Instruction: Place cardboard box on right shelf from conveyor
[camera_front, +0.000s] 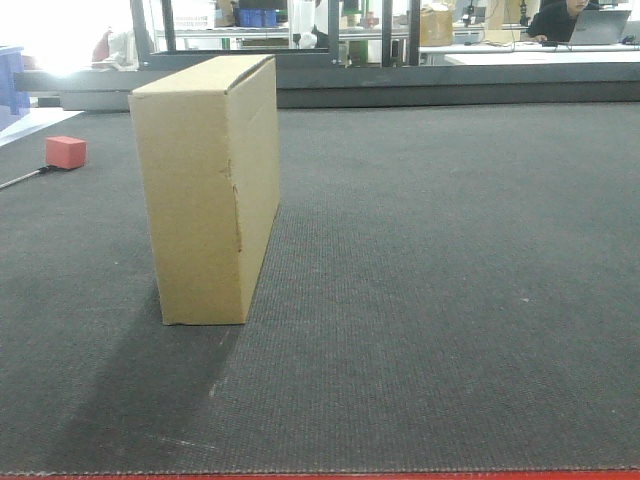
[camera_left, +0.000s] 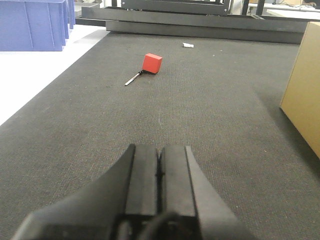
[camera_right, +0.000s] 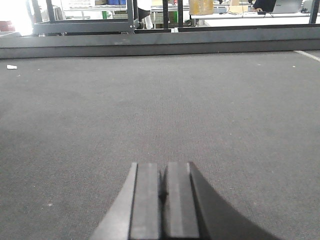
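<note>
Matt tan cardboard box (camera_front: 205, 190); ribbed dark fabric conveyor (camera_front: 450, 250).

left hand (camera_left: 159, 151): matte black, two flat rectangular slabs, flared base | right hand (camera_right: 162, 169): same black slabs

A small red block (camera_left: 152, 63) lies off to the left, and a thin silver stick (camera_left: 132, 80) pokes out from its near corner, touching it. A big blue bin (camera_left: 32, 25) stands on the pale floor (camera_left: 30, 80) at the far left, well apart from the block, and a tiny white scrap (camera_left: 188, 45) lies further back. Way at the back, a person (camera_front: 560, 18) in dark clothes sits at a white bench (camera_front: 540, 57) with an open laptop (camera_front: 598, 27).
</note>
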